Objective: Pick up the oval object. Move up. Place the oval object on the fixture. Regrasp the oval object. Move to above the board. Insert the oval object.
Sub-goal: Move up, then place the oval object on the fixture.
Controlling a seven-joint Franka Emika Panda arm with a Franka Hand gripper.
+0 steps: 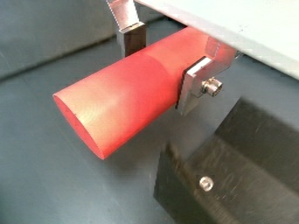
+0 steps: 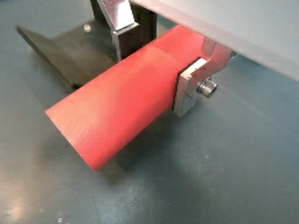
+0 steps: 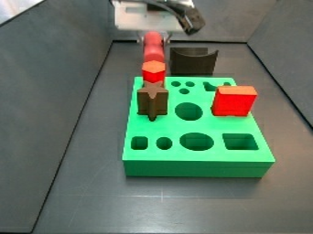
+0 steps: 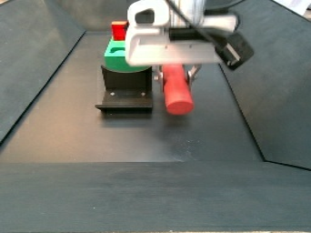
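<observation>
The oval object [image 1: 117, 101], a long smooth salmon-red peg, lies level between my fingers in both wrist views [image 2: 111, 109]. My gripper [image 1: 163, 61] is shut on it near its middle, with a silver finger plate [image 2: 191, 87] pressed to each side. The dark fixture [image 1: 239, 171] stands just beside the peg, apart from it; it also shows in the side views [image 4: 125, 86]. In a side view the gripper [image 4: 183, 45] hangs next to the fixture with the peg [image 4: 177, 89] pointing away from the green board [image 4: 116, 55]. The board [image 3: 196, 155] lies in front of the fixture [image 3: 193, 60].
On the board stand a short red hexagonal peg [image 3: 153, 73], a chunky dark brown star-shaped peg [image 3: 152, 102] and a red rectangular block. Several shaped holes in the board are open. Sloping dark walls [image 3: 68, 110] close in the floor on both sides.
</observation>
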